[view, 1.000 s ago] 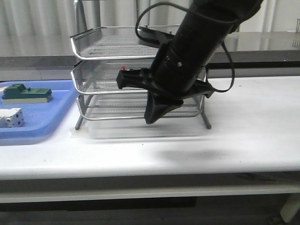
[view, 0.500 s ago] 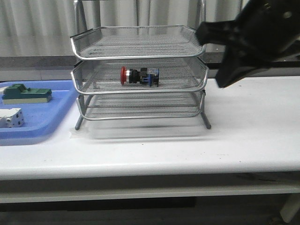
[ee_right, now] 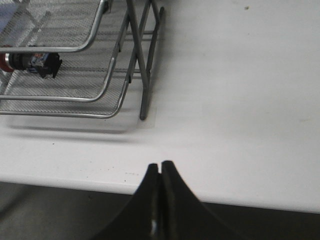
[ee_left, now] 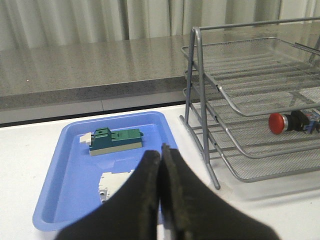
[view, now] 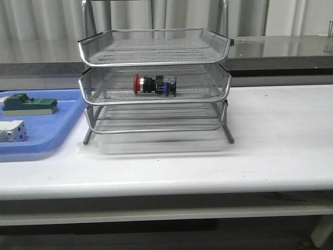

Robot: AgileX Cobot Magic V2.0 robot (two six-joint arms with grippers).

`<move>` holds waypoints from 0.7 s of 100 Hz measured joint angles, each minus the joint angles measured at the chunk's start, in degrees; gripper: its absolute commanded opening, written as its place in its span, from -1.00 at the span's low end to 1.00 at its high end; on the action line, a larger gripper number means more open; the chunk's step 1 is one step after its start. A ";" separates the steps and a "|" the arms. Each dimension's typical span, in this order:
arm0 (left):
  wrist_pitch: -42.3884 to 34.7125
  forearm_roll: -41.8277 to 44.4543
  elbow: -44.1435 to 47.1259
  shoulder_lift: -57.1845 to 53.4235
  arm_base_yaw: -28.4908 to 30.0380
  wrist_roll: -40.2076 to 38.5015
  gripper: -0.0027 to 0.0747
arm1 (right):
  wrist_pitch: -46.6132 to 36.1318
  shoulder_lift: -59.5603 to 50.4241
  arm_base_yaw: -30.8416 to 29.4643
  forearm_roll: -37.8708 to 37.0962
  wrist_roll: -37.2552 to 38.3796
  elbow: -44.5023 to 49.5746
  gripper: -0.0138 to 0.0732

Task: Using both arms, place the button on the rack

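- The right arm, which filled the front view before the rack (view: pixel 156 83) a second ago and hung at the upper right half a second ago, has gone from that view altogether.
- The button (view: pixel 154 84) lies on its side on the middle tier, red head to the left and blue block to the right, where it already lay half a second ago.
- With the button resting in the mesh and no arm near it, the placing looks done; the pull-back reads as the closing move of the task.
- The right gripper (ee_right: pixel 160 172) shows in its own wrist view with fingers pressed together and nothing between them, poised over the near edge of the table (view: pixel 281 151).
- From there the button (ee_right: pixel 30 61) sits well apart, far and to the left, inside the rack (ee_right: pixel 125 55).
- The left gripper (ee_left: pixel 160 165) is likewise closed and empty, hovering by the near end of the blue tray (ee_left: pixel 65 175), which holds a green block (ee_left: pixel 116 140) and a white box (ee_left: pixel 114 183).
- In that view the button (ee_left: pixel 290 121) lies well to the right of the gripper, beyond the rack's (ee_left: pixel 220 100) left upright.
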 measured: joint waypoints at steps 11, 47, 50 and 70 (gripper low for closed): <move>0.00 0.00 0.00 0.00 0.00 0.00 -0.98 | 0.01 -6.60 -0.44 -1.02 -0.02 2.68 -0.84; 0.00 0.00 0.00 0.00 0.00 0.00 -0.98 | 3.44 -23.33 -0.44 -3.15 -0.02 6.71 -0.84; 0.00 0.00 0.00 0.00 0.00 0.00 -0.98 | 3.55 -23.87 -0.44 -3.15 -0.02 6.71 -0.84; 0.00 0.00 0.00 0.00 0.00 0.00 -0.98 | 4.15 -24.47 -0.44 -3.15 -0.02 6.71 -0.84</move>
